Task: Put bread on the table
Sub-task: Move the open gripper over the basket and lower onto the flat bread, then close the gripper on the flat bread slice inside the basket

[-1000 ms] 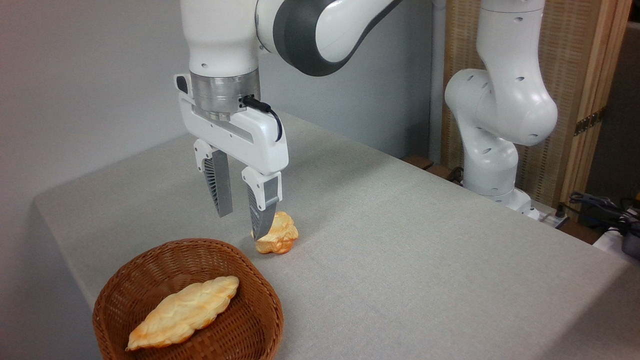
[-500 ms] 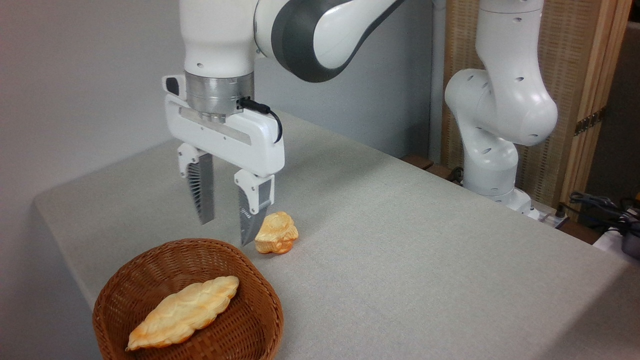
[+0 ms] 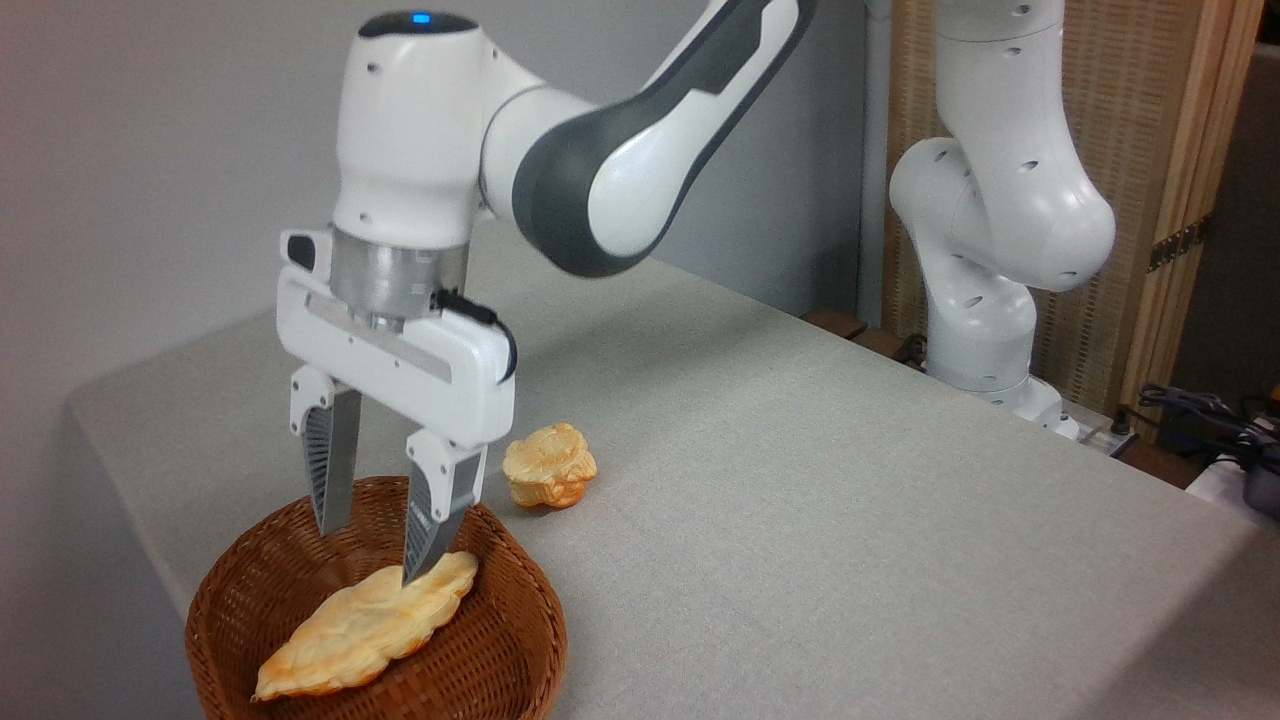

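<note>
While spread wide, jaws (both tips inside basket (image 3: 520,640)) just above bread (image 3: 360,625), its upper end.

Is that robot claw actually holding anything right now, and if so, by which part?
Nothing is held. The open two-finger gripper hangs over the long, leaf-shaped golden bread in the round brown wicker basket, fingers apart.

Hand (image 3: 368,552) now down over basket (image 3: 510,650), from beside bun (image 3: 548,476).
</note>
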### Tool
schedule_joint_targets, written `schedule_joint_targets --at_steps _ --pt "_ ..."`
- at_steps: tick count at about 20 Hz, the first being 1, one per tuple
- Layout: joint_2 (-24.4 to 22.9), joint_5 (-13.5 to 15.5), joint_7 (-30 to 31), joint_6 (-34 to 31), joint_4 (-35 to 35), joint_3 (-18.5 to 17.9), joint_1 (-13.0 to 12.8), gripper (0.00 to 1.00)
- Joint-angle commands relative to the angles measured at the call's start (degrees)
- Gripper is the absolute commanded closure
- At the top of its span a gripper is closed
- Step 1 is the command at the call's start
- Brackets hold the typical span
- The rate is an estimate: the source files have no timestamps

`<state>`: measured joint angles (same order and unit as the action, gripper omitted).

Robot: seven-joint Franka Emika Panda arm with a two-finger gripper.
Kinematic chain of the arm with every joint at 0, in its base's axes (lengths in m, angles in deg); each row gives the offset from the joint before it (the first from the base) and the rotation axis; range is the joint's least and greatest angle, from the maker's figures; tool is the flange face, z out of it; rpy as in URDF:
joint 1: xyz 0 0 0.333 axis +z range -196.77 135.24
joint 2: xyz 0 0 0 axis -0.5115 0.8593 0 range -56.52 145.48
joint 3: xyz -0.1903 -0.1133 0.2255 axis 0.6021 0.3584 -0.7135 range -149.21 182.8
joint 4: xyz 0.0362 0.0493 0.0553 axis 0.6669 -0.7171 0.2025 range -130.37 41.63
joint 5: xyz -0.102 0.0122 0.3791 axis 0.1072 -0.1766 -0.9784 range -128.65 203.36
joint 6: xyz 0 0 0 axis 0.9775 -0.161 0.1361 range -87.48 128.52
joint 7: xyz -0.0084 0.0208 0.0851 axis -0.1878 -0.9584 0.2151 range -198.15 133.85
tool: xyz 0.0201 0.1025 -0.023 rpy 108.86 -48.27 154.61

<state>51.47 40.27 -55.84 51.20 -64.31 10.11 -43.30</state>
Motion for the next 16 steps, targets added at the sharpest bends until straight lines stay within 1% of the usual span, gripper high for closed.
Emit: schedule_joint_targets --at_steps 1,3,5,8,13,14,16 --pt "2.93 -1.07 -2.14 2.58 0.43 -0.52 -0.21 0.00" --pt "4.08 -1.16 -4.34 2.85 0.51 -0.52 -0.12 0.00" --pt "4.96 -1.16 -4.52 3.11 0.51 -0.52 -0.12 0.00" --pt "6.45 -1.25 -4.61 5.22 0.43 -0.52 -0.21 0.00" --pt "7.33 -3.53 -4.79 5.23 0.43 -0.52 -0.21 0.00" --pt "7.33 -4.14 -4.79 5.23 0.51 -0.52 -0.21 0.03" --pt "7.16 -4.41 -4.79 5.23 0.51 -0.52 -0.21 0.42"
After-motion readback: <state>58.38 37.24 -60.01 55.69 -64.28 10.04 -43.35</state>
